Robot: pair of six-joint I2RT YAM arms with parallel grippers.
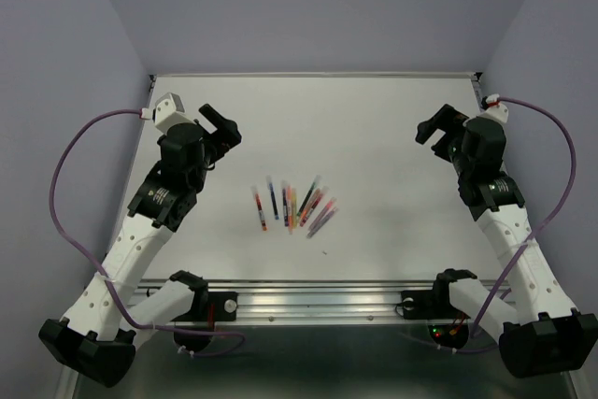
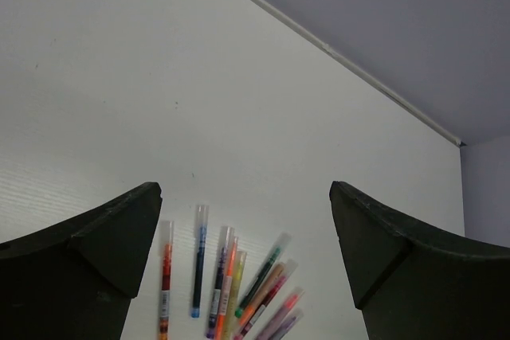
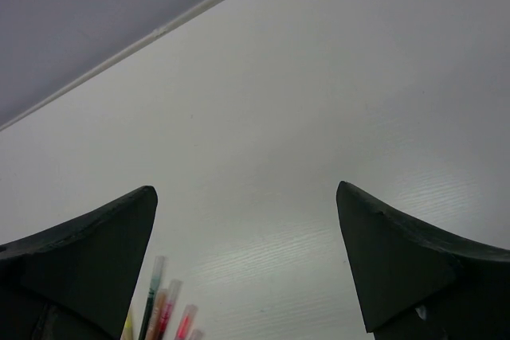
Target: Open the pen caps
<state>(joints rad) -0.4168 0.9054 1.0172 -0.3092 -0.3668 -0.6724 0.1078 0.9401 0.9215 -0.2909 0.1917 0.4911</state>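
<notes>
Several thin pens lie fanned out on the white table, midway between the arms. In the left wrist view they show low down, with a red pen leftmost and a blue pen beside it. Small coloured end plugs sit on their near ends, such as a blue one and a green one; the far ends are clear pen caps. My left gripper hangs open above the table, left of the pens. My right gripper hangs open to their right. Only a few pen ends show in the right wrist view.
Grey walls enclose the table at the back and both sides. An aluminium rail runs along the near edge between the arm bases. Purple cables loop beside each arm.
</notes>
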